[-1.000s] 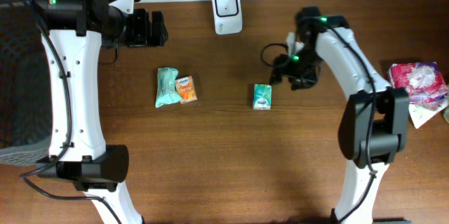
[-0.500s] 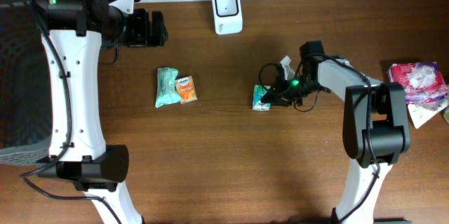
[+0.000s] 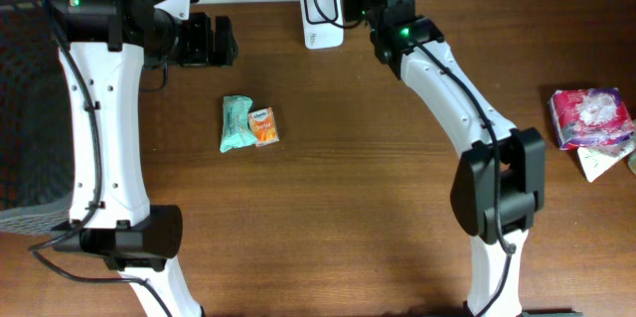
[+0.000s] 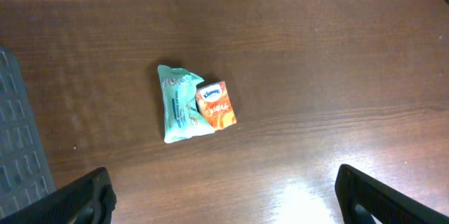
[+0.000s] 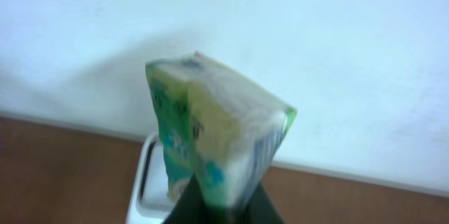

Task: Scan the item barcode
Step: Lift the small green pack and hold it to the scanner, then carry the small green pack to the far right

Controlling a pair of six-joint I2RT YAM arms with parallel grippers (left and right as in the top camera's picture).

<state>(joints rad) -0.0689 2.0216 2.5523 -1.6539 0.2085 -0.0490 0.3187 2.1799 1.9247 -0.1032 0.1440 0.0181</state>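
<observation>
Right gripper: my fingers are pinched shut on the green packet, low centre of the wrist view.
Packet: held upright, I reckon so one face meets the scanner just behind it.
Left gripper: jaws wide apart, holding nothing, upper left overhead.
Room: bare table below; wall close beyond the scanner.

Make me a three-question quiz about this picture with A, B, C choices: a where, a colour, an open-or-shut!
1. Where is the green packet?
A) in the right gripper, near the scanner
B) flat on the table
C) on the floor
2. What colour is the Kleenex pack?
A) purple
B) orange
C) black
3. How is the left gripper?
A) shut on a box
B) shut, empty
C) open, empty
Answers: 1 A, pinched from below; 2 B, orange wrapper; 3 C, jaws wide apart.
</observation>
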